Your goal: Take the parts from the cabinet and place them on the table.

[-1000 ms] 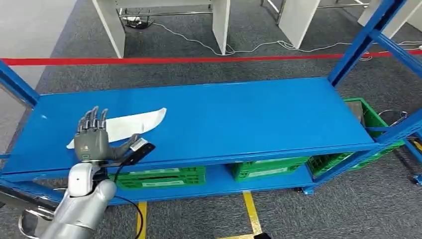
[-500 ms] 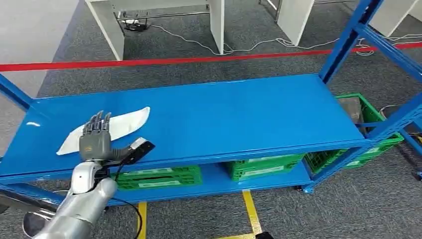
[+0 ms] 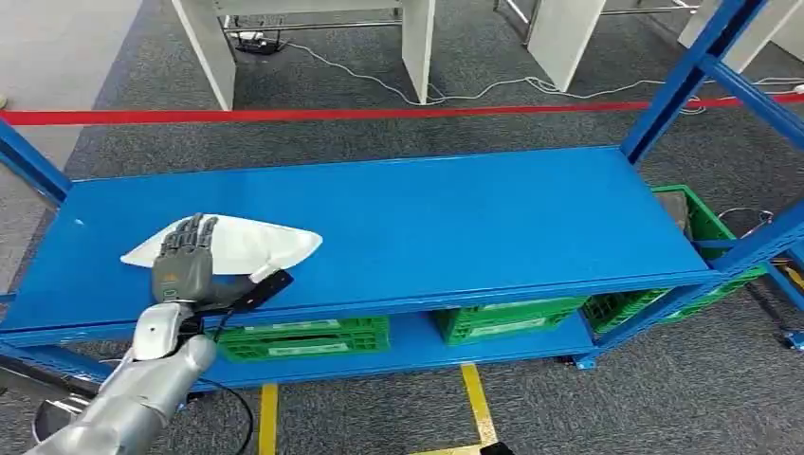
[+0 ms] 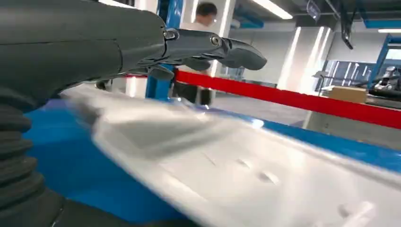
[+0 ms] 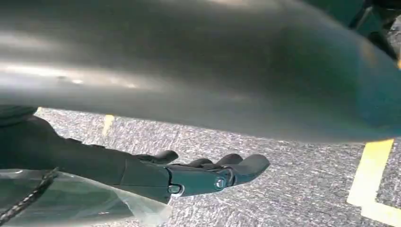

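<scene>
- A red tape [image 3: 379,114] stretches across grey carpet [image 3: 360,417] behind the rack.
- Green crates [image 3: 303,336] sit on the lower shelf; another green crate [image 3: 706,227] stands at the right end.
- Yellow floor lines [image 3: 477,403] run below.
- White cables [image 3: 493,90] lie near white furniture legs [image 3: 417,43].

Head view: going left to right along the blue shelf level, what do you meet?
Left hand over the white part → bare blue shelf top → blue upright post → green crate beyond the shelf's right end.
</scene>
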`<state>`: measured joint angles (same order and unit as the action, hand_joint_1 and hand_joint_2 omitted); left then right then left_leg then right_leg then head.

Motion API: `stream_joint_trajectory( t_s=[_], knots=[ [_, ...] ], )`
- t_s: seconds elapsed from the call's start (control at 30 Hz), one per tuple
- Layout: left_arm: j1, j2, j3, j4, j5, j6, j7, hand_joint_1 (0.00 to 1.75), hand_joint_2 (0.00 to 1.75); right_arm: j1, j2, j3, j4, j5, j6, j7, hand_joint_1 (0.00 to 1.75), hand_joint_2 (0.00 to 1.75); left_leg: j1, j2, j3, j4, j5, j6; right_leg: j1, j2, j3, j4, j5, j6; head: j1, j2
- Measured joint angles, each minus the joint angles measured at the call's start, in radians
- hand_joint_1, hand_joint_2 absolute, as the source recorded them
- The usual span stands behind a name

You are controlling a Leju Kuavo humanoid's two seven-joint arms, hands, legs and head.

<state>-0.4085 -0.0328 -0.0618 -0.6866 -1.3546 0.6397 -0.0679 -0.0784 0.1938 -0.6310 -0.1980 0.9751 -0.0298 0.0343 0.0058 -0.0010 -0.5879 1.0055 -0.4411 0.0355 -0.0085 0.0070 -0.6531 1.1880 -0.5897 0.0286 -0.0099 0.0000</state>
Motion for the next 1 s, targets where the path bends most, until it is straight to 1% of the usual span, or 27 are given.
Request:
stream_joint_trajectory(
  t_s=[0.03,0.07,0.1,0.13,0.17,0.2,0.23,0.27,0.3,0.37,0.4,0.43,0.47,0.5,0.53,0.57,0.6,0.63,0.67,0.7,0.73,0.77,0.83,0.9,0.93,0.97,1.0],
  knots=[
    [-0.007,0.004,-0.002,0.006,-0.005,-0.012,0.012,0.00,1.75,0.002,0.000,0.000,0.000,0.001,0.000,0.000,0.00,0.00,-0.001,0.001,0.000,0.000,0.000,0.001,0.000,0.000,-0.036,0.077,-0.029,0.003,0.000,0.000],
    [-0.015,0.011,-0.006,0.014,-0.008,-0.026,0.028,0.00,1.75,0.004,0.000,0.000,0.000,0.002,0.000,0.003,0.00,0.00,-0.001,0.000,0.000,0.000,0.000,0.001,0.000,0.000,-0.059,0.124,-0.039,0.004,0.001,0.000],
    [-0.023,0.017,-0.008,0.020,-0.008,-0.034,0.042,0.00,1.75,0.007,-0.001,0.000,0.000,0.004,0.000,0.006,0.00,0.00,-0.001,0.000,0.002,0.000,0.000,0.001,-0.001,0.000,-0.059,0.121,-0.024,0.005,0.000,0.000],
    [-0.029,0.022,-0.008,0.027,-0.007,-0.033,0.058,0.00,1.75,0.007,-0.002,-0.003,0.000,0.007,0.000,0.009,0.00,0.00,-0.001,-0.001,0.003,0.001,0.000,0.001,-0.001,-0.001,-0.035,0.070,0.012,0.004,0.002,0.000],
    [-0.033,0.026,-0.008,0.031,-0.006,-0.026,0.065,0.00,1.75,0.006,-0.002,-0.005,0.000,0.010,-0.001,0.011,0.00,0.00,-0.001,-0.001,0.004,0.001,0.000,0.000,-0.002,-0.002,0.007,-0.011,0.055,0.002,0.001,0.000],
    [-0.035,0.030,-0.008,0.035,-0.001,-0.015,0.069,0.00,1.75,0.004,-0.002,-0.008,0.000,0.011,-0.002,0.011,0.00,0.00,0.000,-0.001,0.004,0.002,0.000,-0.003,-0.003,-0.003,0.060,-0.110,0.094,0.001,0.001,0.000],
    [-0.036,0.035,-0.008,0.039,0.003,-0.011,0.072,0.00,1.75,0.002,-0.002,-0.010,0.000,0.011,-0.002,0.011,0.00,0.00,-0.003,-0.001,0.004,0.005,-0.001,-0.009,-0.004,-0.005,0.090,-0.174,0.092,0.001,0.001,0.000],
    [-0.037,0.043,-0.008,0.041,0.003,-0.005,0.073,0.00,1.75,0.000,-0.002,-0.012,0.000,0.012,-0.002,0.011,0.00,0.00,-0.008,-0.001,0.000,0.010,-0.004,-0.016,-0.001,-0.001,0.103,-0.180,0.092,-0.007,0.001,0.000],
    [-0.038,0.047,-0.008,0.045,0.003,-0.004,0.073,0.00,1.75,0.000,-0.002,-0.014,0.000,0.012,-0.002,0.011,0.00,0.00,-0.008,-0.001,0.000,0.008,0.001,-0.023,-0.001,0.001,0.099,-0.178,0.095,-0.013,-0.003,0.000],
    [-0.038,0.052,-0.007,0.052,0.003,0.012,0.078,0.00,1.75,0.003,-0.002,-0.016,0.000,0.013,-0.002,0.011,0.00,0.00,-0.005,-0.001,0.001,0.004,0.006,-0.032,0.004,0.000,0.098,-0.176,0.097,-0.022,-0.002,0.000],
    [-0.038,0.056,-0.005,0.053,0.005,0.030,0.079,0.00,1.75,0.003,-0.002,-0.016,0.000,0.015,-0.004,0.011,0.00,0.00,-0.005,-0.002,0.001,0.006,0.004,-0.036,-0.001,-0.001,0.099,-0.182,0.102,-0.031,0.000,0.000],
    [-0.037,0.059,-0.002,0.055,0.008,0.044,0.081,0.00,1.75,0.002,-0.002,-0.017,0.000,0.017,-0.005,0.011,0.00,0.00,-0.003,-0.002,-0.005,0.022,-0.014,-0.042,-0.003,-0.003,0.100,-0.184,0.106,-0.037,-0.002,0.000],
    [-0.037,0.063,0.002,0.061,0.012,0.053,0.081,0.00,1.75,0.001,-0.002,-0.018,0.000,0.019,-0.007,0.011,0.00,0.00,-0.002,-0.002,-0.026,0.074,-0.050,-0.047,-0.003,-0.003,0.098,-0.183,0.107,-0.042,-0.008,0.000],
    [-0.033,0.066,0.006,0.064,0.012,0.057,0.081,0.00,1.75,0.001,-0.002,-0.020,0.000,0.020,-0.008,0.011,0.00,0.00,0.000,-0.002,-0.060,0.153,-0.092,-0.051,-0.002,-0.004,0.097,-0.183,0.107,-0.045,-0.006,0.000],
    [-0.028,0.068,0.010,0.065,0.010,0.060,0.081,1.62,1.75,0.002,-0.002,-0.022,0.000,0.022,-0.008,0.011,0.00,0.00,0.000,-0.002,-0.096,0.233,-0.127,-0.054,-0.001,-0.004,0.096,-0.183,0.107,-0.046,-0.006,0.000],
    [-0.025,0.069,0.015,0.066,0.005,0.064,0.081,1.75,1.75,0.003,-0.002,-0.023,0.000,0.024,-0.008,0.012,0.00,0.00,0.000,-0.002,-0.124,0.298,-0.149,-0.055,0.000,-0.004,0.095,-0.183,0.107,-0.046,-0.007,0.000],
    [-0.021,0.071,0.021,0.067,0.003,0.067,0.079,1.75,1.75,0.004,-0.002,-0.024,0.000,0.026,-0.008,0.012,0.00,0.00,0.000,-0.002,-0.133,0.318,-0.145,-0.054,0.001,-0.003,0.096,-0.182,0.106,-0.047,-0.006,0.000],
    [-0.018,0.072,0.028,0.067,0.003,0.068,0.071,1.75,1.75,0.005,-0.002,-0.024,0.000,0.028,-0.009,0.011,0.00,0.00,0.000,-0.002,-0.119,0.292,-0.118,-0.051,0.003,-0.003,0.096,-0.182,0.106,-0.047,-0.007,0.000],
    [-0.016,0.072,0.035,0.067,0.004,0.068,0.059,1.75,1.75,0.004,-0.002,-0.024,0.000,0.029,-0.010,0.010,0.00,0.00,-0.001,-0.002,-0.088,0.224,-0.075,-0.046,0.004,-0.002,0.097,-0.182,0.106,-0.047,-0.006,0.000],
    [-0.015,0.074,0.042,0.067,0.006,0.069,0.050,1.75,1.75,0.004,-0.002,-0.025,0.000,0.031,-0.011,0.010,0.00,0.00,-0.002,-0.002,-0.045,0.129,-0.027,-0.038,0.006,-0.001,0.099,-0.182,0.106,-0.046,-0.007,0.000],
    [-0.015,0.075,0.048,0.067,0.009,0.069,0.043,1.75,1.75,0.003,-0.002,-0.025,0.000,0.032,-0.012,0.010,0.00,0.00,-0.005,-0.002,-0.006,0.046,0.007,-0.028,0.006,-0.001,0.100,-0.182,0.105,-0.045,-0.006,0.000],
    [-0.015,0.076,0.054,0.067,0.010,0.069,0.039,1.75,1.75,0.003,-0.002,-0.025,0.000,0.033,-0.013,0.010,0.00,0.00,-0.010,-0.001,0.010,0.021,-0.009,-0.022,0.012,-0.001,0.096,-0.181,0.104,-0.042,-0.005,0.000],
    [-0.011,0.076,0.063,0.067,0.009,0.069,0.029,1.75,1.75,0.002,-0.002,-0.028,0.000,0.035,-0.015,0.010,0.00,0.00,-0.013,-0.002,0.004,0.008,-0.008,-0.021,0.009,-0.002,0.089,-0.180,0.106,-0.033,-0.004,0.000],
    [-0.007,0.076,0.071,0.069,0.009,0.069,0.024,1.75,1.75,0.001,-0.002,-0.030,0.000,0.035,-0.015,0.010,0.00,0.00,-0.010,-0.002,0.007,-0.003,-0.003,-0.011,0.010,-0.003,0.092,-0.185,0.106,-0.021,-0.005,0.000],
    [-0.007,0.076,0.074,0.069,0.008,0.069,0.024,1.75,1.75,0.001,-0.002,-0.031,0.000,0.037,-0.016,0.010,0.00,0.00,-0.003,0.001,0.011,-0.011,0.003,-0.007,0.008,-0.002,0.081,-0.174,0.094,-0.017,-0.006,0.000],
    [-0.007,0.075,0.076,0.069,0.007,0.069,0.024,1.75,1.75,0.000,-0.002,-0.031,0.000,0.037,-0.016,0.010,0.00,0.00,-0.002,0.001,0.011,-0.012,0.004,-0.003,0.009,-0.003,0.065,-0.140,0.067,-0.012,0.000,0.000],
    [-0.005,0.075,0.077,0.069,0.007,0.069,0.024,1.75,1.75,0.000,-0.002,-0.031,0.000,0.037,-0.016,0.010,0.00,0.00,-0.002,0.002,0.009,-0.012,0.005,-0.001,0.006,-0.003,0.031,-0.068,0.028,-0.009,0.003,0.000]
  ],
)
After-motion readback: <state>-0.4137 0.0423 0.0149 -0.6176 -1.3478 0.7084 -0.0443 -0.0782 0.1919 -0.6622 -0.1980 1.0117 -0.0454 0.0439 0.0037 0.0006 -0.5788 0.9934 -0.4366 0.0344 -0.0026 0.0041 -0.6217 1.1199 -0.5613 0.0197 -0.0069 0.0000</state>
